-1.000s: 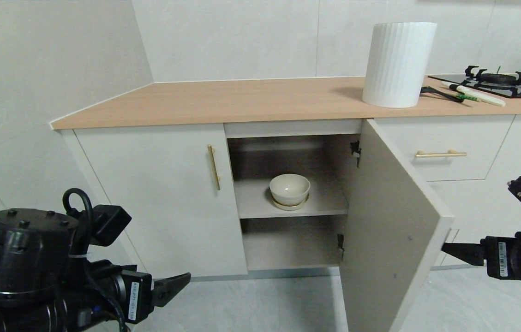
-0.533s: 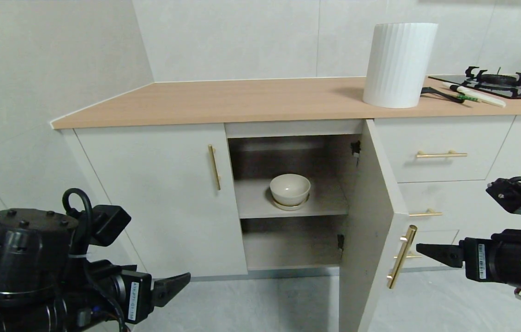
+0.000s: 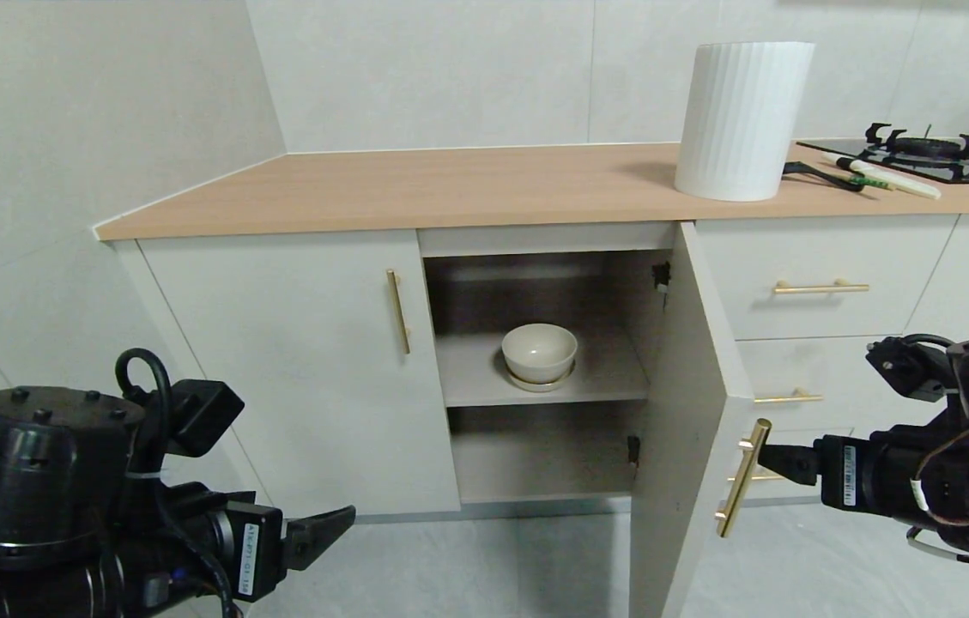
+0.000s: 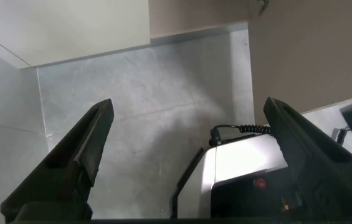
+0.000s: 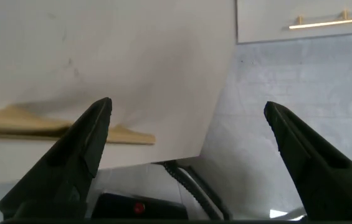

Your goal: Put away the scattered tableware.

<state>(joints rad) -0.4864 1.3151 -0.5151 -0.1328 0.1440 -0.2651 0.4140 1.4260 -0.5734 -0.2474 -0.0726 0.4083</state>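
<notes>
head view: the bowl [image 3: 539, 350] sits on the upper shelf [image 3: 604, 374], seemingly stowed; the cupboard door [image 3: 690, 386] stands open, the right claw [image 3: 772, 457] just beside its gold handle [image 3: 740, 477], the left claw [image 3: 338, 521] low above the floor [image 3: 493, 558]. utensils [image 3: 875, 176] on the desk [image 3: 450, 184] look left to store. left wrist view: claw spread wide, empty, over floor tiles. right wrist view: claw released, empty, the handle close ahead, a nearness the head view only hints at.
</notes>
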